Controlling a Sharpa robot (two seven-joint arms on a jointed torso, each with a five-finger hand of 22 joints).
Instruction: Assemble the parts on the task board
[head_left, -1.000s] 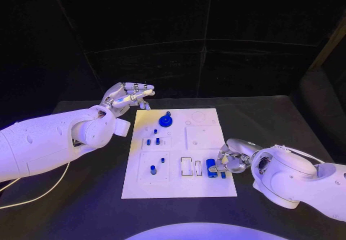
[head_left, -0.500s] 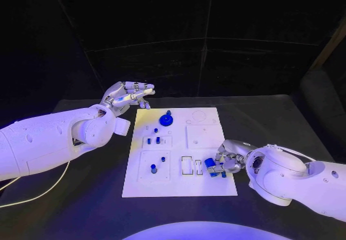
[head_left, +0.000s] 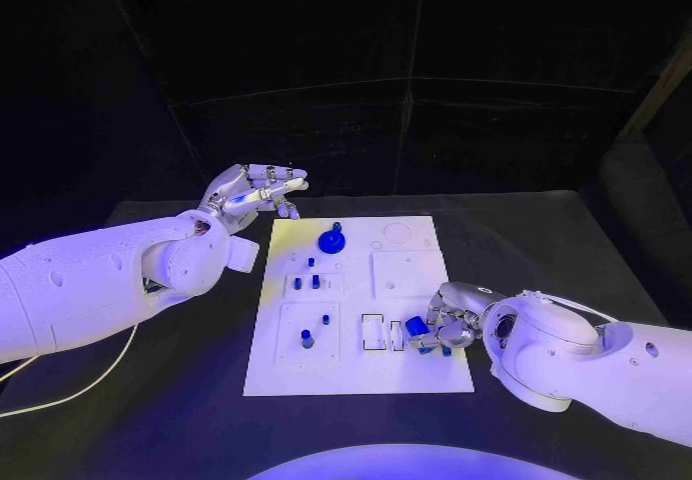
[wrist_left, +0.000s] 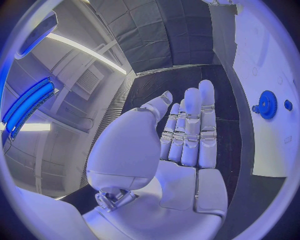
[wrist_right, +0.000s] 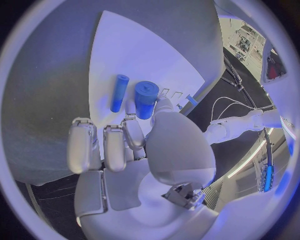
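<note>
Two white arms reached over your black table (head_left: 173, 420), one from each side of the white task board (head_left: 426, 375) lying in its middle. Your left robot hand (head_left: 257, 190) hung above the table just off the board's far left corner; it held nothing and touched nothing. From the head camera its fingers looked bunched and pointed toward the board, while the left wrist camera showed them straight and side by side, the thumb set apart, the palm bare. That same wrist view caught the blue gear (wrist_left: 268, 104) standing on the board beyond the fingertips, with a small blue dot-like part (wrist_left: 287, 105) beside it.

Your right robot hand (head_left: 444, 325) sat low at the board's near right area, its fingers curled inward. From the head camera the grip was hard to read. The right wrist camera made it plain: a short blue cylinder (wrist_right: 146, 99) was pinched between the thumb and a finger, held over the white board. Just beside it lay a slimmer blue peg (wrist_right: 119, 93), flat on the board; whether a fingertip touched it, you couldn't tell.

Several smaller blue parts (head_left: 304, 339) stood in the board's left recesses, well apart from both hands.
</note>
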